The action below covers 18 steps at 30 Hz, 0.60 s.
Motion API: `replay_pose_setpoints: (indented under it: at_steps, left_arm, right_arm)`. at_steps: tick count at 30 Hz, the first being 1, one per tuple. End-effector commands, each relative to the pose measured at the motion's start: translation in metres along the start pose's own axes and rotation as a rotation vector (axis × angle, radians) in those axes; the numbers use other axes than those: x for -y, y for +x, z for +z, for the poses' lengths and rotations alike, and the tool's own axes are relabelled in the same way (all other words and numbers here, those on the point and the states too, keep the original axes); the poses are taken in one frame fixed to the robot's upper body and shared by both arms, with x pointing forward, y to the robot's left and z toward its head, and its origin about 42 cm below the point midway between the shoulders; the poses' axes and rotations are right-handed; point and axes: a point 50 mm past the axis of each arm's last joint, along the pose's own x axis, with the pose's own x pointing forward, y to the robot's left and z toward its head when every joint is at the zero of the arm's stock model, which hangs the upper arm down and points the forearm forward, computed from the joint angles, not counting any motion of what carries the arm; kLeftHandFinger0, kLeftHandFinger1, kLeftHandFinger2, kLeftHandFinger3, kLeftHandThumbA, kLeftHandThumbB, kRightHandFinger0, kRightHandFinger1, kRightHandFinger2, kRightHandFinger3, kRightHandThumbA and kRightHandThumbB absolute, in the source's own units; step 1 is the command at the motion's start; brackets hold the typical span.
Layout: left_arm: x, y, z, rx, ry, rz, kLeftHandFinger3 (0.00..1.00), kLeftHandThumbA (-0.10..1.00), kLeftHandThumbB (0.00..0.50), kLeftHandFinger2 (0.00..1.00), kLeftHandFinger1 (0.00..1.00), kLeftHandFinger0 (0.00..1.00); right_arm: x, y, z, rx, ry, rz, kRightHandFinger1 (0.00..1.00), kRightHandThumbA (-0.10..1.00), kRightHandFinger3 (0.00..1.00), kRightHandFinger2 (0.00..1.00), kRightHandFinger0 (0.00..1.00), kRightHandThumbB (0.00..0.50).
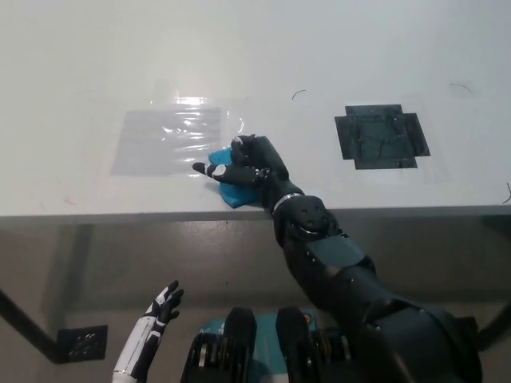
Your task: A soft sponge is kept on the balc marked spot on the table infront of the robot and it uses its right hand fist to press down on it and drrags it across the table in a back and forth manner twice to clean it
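A blue sponge (231,191) lies on the white table (255,72) close to its front edge. My black right hand (247,166) rests on top of it as a fist, pressing down and covering most of it. The sponge peeks out at the hand's left and front. The black marked spot (382,136) is well to the right of the hand, with nothing on it. My white left hand (162,306) hangs below the table edge at the lower left, fingers spread and holding nothing.
A clear, shiny plastic sheet (168,140) is taped flat on the table just left of the sponge. The table's front edge (160,214) runs right under the sponge. A black floor marker (82,343) sits at the lower left.
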Motion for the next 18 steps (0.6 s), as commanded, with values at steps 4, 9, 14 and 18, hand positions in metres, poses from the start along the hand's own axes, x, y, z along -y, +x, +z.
replay_pose_setpoints:
  at_steps: [4,9,14,18]
  left_arm:
    - [-0.006,0.003,0.009,0.047,-0.001,0.006,1.00,1.00,0.421,1.00,1.00,1.00]
    - [-0.006,0.002,0.007,0.046,0.005,0.004,1.00,1.00,0.422,1.00,1.00,1.00]
    - [-0.006,0.002,0.006,0.043,0.001,0.006,1.00,1.00,0.425,1.00,1.00,1.00]
    - [-0.005,0.003,0.008,0.040,0.013,0.002,1.00,1.00,0.429,1.00,1.00,1.00]
  right_arm:
    - [0.078,-0.010,-0.011,-0.026,-0.029,-0.117,0.00,1.00,0.00,0.08,0.01,0.110]
    - [0.153,-0.031,-0.024,-0.058,0.004,-0.250,0.00,1.00,0.00,0.05,0.00,0.098]
    - [0.227,-0.061,-0.031,-0.074,0.078,-0.411,0.00,1.00,0.00,0.00,0.00,0.134]
    - [0.286,-0.092,-0.027,-0.043,0.081,-0.496,0.00,1.00,0.00,0.00,0.00,0.109]
